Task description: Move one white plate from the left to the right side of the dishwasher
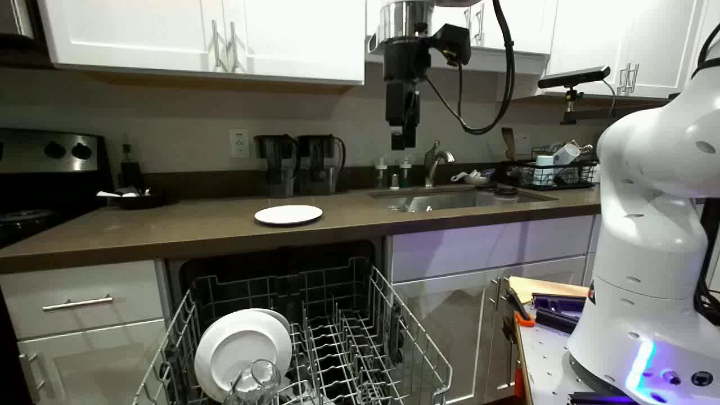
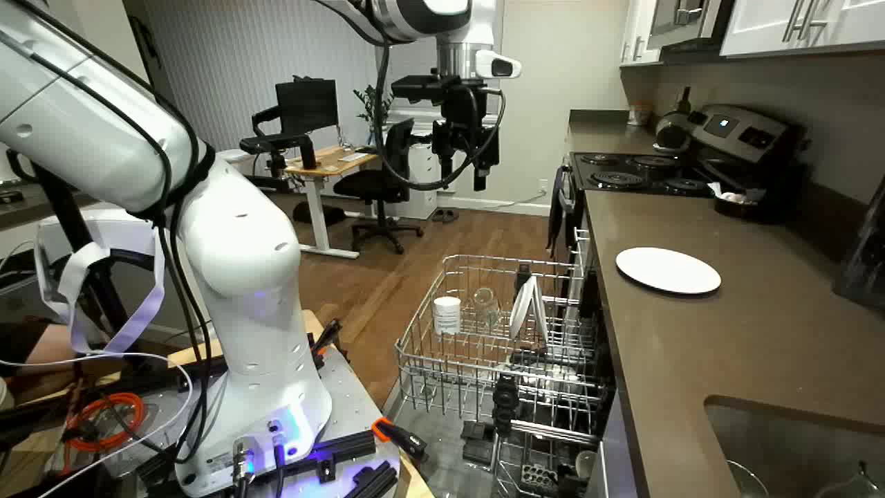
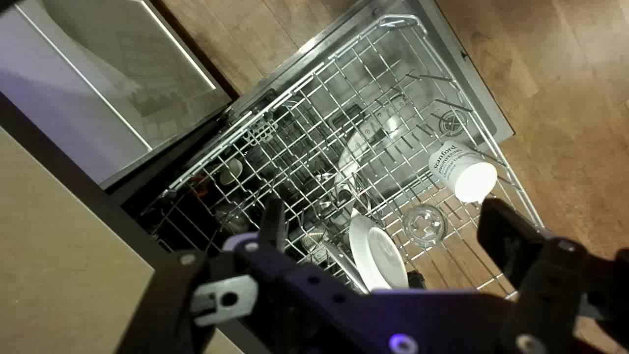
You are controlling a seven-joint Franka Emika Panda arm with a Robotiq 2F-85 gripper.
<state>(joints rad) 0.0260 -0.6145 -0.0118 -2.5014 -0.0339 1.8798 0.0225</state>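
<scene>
Two white plates lean in the pulled-out rack of the open dishwasher. The front white plate stands on the left of the rack in an exterior view, with the second plate mostly hidden behind it. Both lean close together in an exterior view and in the wrist view. Another white plate lies flat on the counter, also seen in an exterior view. My gripper is open and empty, high above the rack and pointing down; it shows in both exterior views.
A clear glass and a white cup stand in the rack near the plates. The counter edge overhangs the dishwasher opening. Two pitchers, a faucet and a sink are along the counter. Upper cabinets hang behind the arm.
</scene>
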